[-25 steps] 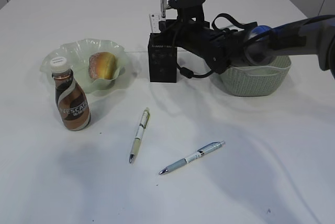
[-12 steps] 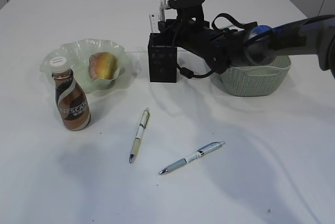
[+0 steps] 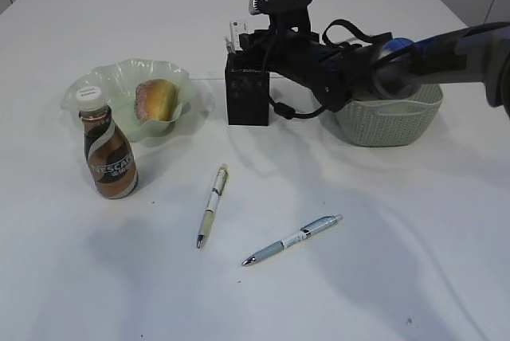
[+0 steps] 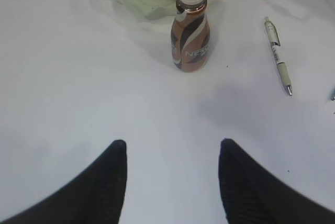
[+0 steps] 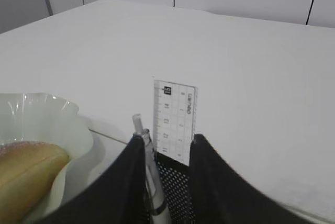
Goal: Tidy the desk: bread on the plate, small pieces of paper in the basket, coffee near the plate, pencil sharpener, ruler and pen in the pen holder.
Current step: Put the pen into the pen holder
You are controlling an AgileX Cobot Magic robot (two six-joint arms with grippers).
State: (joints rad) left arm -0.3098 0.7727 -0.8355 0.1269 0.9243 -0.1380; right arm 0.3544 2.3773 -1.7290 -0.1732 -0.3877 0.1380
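The right end effector (image 5: 166, 182) hangs over the pen holder (image 3: 248, 98) with its jaws parted around a pen (image 5: 153, 174) standing in the mesh beside the ruler (image 5: 175, 122), so the pen looks released. The left end effector (image 4: 172, 177) waits spread and empty above the worktop (image 4: 63, 93). Two pens (image 3: 212, 205) lie loose.

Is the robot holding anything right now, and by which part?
Nothing is held. The right gripper has its jaws wider than the pen, which rests in the pen holder. The left gripper is open and empty.
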